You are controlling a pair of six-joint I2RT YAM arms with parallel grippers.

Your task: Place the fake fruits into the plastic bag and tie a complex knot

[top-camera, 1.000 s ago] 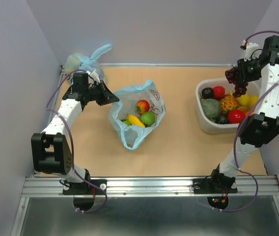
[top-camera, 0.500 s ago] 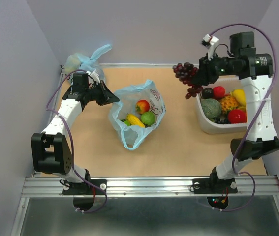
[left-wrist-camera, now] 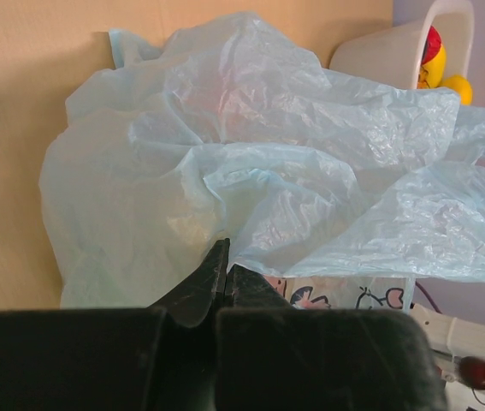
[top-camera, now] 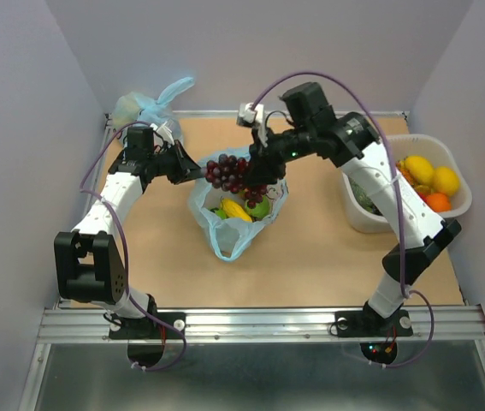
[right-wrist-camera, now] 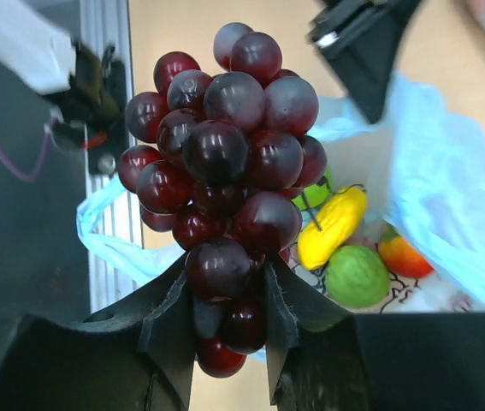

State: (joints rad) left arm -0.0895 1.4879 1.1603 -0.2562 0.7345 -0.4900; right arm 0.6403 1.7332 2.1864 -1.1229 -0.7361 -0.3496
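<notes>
Tan wood-look table (top-camera: 328, 257), flat and matte. Plastic bag (top-camera: 225, 240) lies mid-table: thin crinkly light-blue film, mouth up and gaping, white printed panel showing inside. White tub (top-camera: 353, 221) sits right of the bag, well apart; rigid, round-cornered, with yellow and orange fruit left in it. A smaller blue bag (top-camera: 144, 107) sits behind-left of the bag at the table corner. Left gripper (top-camera: 198, 173) is at the bag's left rim, fingers pressed together on a fold of the film, apparently holding the mouth open. Right gripper (right-wrist-camera: 225, 300) hangs right above the bag's mouth, fingers pinching the lower end of the grapes (right-wrist-camera: 225, 154), a lumpy cluster of glossy dark-red balls, clear of the film. Inside the bag: a curved yellow banana (right-wrist-camera: 332, 227), a round green fruit (right-wrist-camera: 357, 276) and a red-orange apple (right-wrist-camera: 405, 255), all smooth shiny plastic, touching each other. Step in hand looks like dropping the grapes in. To do it well, centre the bunch over the opening, lower it until it is inside the rim, then spread the fingers. The left pinch should hold the rim out and taut so the floppy film doesn't fold over. The knobbly bunch could snag the rim or roll out.
</notes>
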